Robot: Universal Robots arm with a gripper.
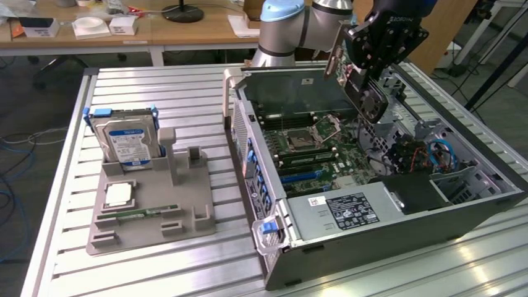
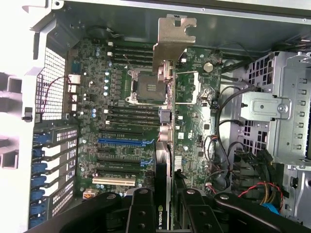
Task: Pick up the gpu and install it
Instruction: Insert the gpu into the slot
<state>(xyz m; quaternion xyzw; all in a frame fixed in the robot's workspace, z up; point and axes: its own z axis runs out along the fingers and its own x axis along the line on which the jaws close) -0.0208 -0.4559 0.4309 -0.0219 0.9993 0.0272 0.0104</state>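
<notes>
Hand (image 2: 165, 206) grips the gpu (image 2: 167, 141) over the motherboard (image 2: 121, 114), cables (image 2: 221, 126) and drive cage (image 2: 272, 107) alongside.

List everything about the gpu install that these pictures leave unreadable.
- gpu: the wrist view sees it edge-on, so its faces and contact edge are hidden.
- Expansion slots: wrist view; which one lies under the gpu cannot be told, because the gpu and hand cover that strip of the motherboard.
- Drive cage: wrist view, cut off by the picture's edge.
- Hard drive label: exterior view, print too small.
</notes>
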